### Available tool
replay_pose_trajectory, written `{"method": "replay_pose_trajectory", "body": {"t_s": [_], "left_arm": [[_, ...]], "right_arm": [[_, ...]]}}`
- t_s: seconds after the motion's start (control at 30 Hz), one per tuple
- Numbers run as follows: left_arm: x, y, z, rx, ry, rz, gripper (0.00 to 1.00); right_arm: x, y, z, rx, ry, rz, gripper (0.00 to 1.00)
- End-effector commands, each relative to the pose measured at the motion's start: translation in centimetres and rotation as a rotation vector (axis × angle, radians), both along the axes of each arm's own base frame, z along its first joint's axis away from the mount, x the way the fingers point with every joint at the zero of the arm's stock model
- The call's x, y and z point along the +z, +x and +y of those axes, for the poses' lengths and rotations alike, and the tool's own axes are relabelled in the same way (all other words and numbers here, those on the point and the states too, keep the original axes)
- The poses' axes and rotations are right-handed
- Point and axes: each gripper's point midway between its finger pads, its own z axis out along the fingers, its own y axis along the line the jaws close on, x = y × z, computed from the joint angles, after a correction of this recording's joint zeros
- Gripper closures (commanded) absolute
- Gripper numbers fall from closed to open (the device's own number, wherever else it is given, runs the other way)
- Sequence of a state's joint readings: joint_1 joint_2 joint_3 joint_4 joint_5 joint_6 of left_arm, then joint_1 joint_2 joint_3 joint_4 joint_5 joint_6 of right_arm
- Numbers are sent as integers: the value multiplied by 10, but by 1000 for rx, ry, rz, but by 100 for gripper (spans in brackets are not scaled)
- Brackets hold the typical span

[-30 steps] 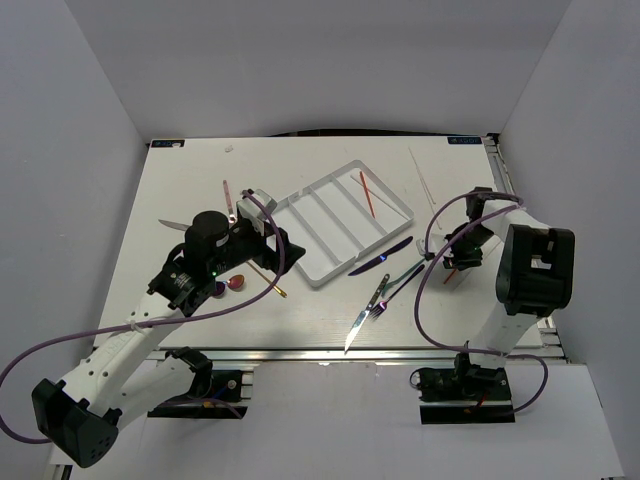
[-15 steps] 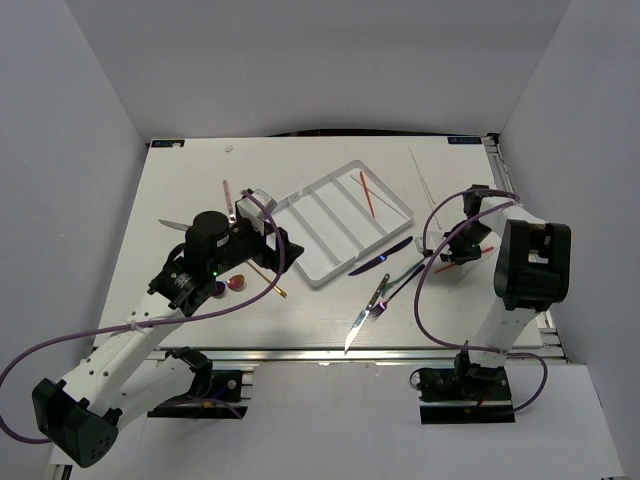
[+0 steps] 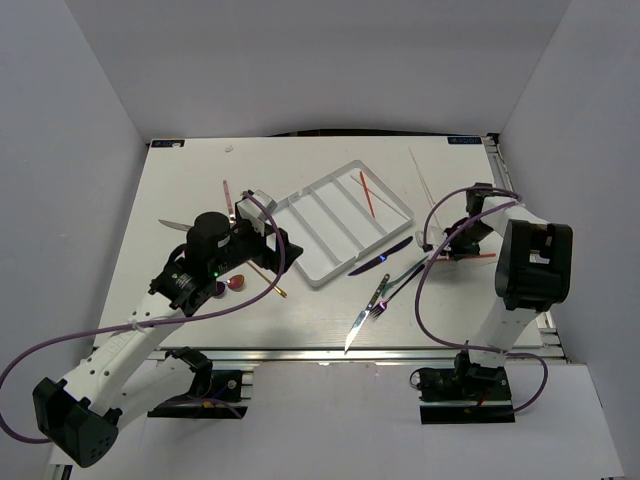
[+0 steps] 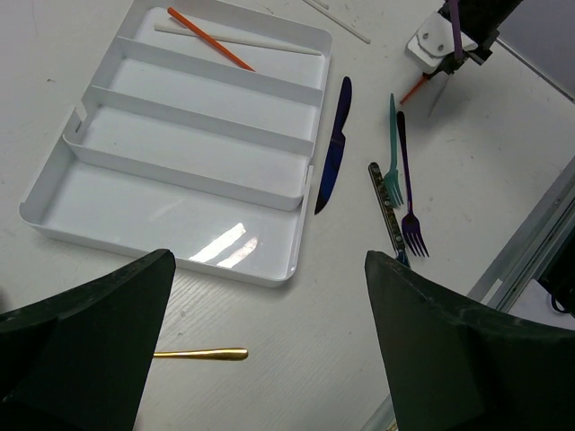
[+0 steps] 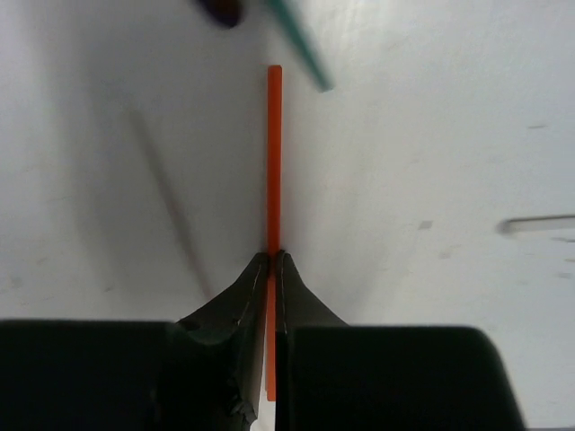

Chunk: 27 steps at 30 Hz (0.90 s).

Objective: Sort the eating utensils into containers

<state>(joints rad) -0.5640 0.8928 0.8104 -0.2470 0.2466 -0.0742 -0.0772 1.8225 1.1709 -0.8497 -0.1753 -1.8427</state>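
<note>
Right gripper, held low over the table, pinches the orange chopstick lengthwise.

We see two arms of one make. The left arm has white links between black joint housings, a small green light on its black wrist block, and a purple cable looping alongside. The right arm has a white link under a large boxy black housing, with a second purple cable. The left base and right base are black. We find the left fingers broad, matte-black wedges. The right fingers are black and taper to thin tips.
</note>
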Motion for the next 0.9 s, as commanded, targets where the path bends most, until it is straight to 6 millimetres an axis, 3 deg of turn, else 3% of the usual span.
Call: {"method": "replay_pose_trajectory", "body": {"t_s": [0.0, 0.27, 0.37, 0.4, 0.5, 0.57, 0.6, 0.67, 0.73, 0.77, 0.83, 0.87], "left_arm": [[7, 0, 2, 4, -6, -32, 2], [9, 0, 2, 3, -11, -35, 2], [10, -1, 2, -1, -12, -39, 2], [10, -1, 2, 1, -13, -38, 2], [10, -1, 2, 2, -11, -42, 2], [8, -1, 3, 3, -8, -38, 2], [9, 0, 3, 6, -8, -42, 2], [8, 1, 4, 12, -3, -45, 2], [8, 2, 5, 18, -3, -46, 2], [7, 2, 6, 22, 3, -47, 2], [6, 3, 7, 30, 6, -50, 2], [5, 4, 8, 39, 11, -47, 2]], "right_arm": [[31, 58, 32, 33, 156, -251, 92], [110, 85, 59, -86, 308, -411, 93], [137, 85, 80, -130, 375, -433, 94], [150, 85, 100, -111, 401, -441, 95], [169, 88, 136, -179, 478, -403, 97], [171, 87, 165, -259, 542, -330, 98], [186, 98, 176, -287, 586, -357, 99], [184, 102, 201, -433, 666, -263, 100], [198, 119, 219, -511, 755, -255, 100], [191, 119, 232, -577, 797, -179, 100], [195, 135, 242, -635, 862, -205, 100], [188, 140, 247, -666, 865, -197, 100]]}}
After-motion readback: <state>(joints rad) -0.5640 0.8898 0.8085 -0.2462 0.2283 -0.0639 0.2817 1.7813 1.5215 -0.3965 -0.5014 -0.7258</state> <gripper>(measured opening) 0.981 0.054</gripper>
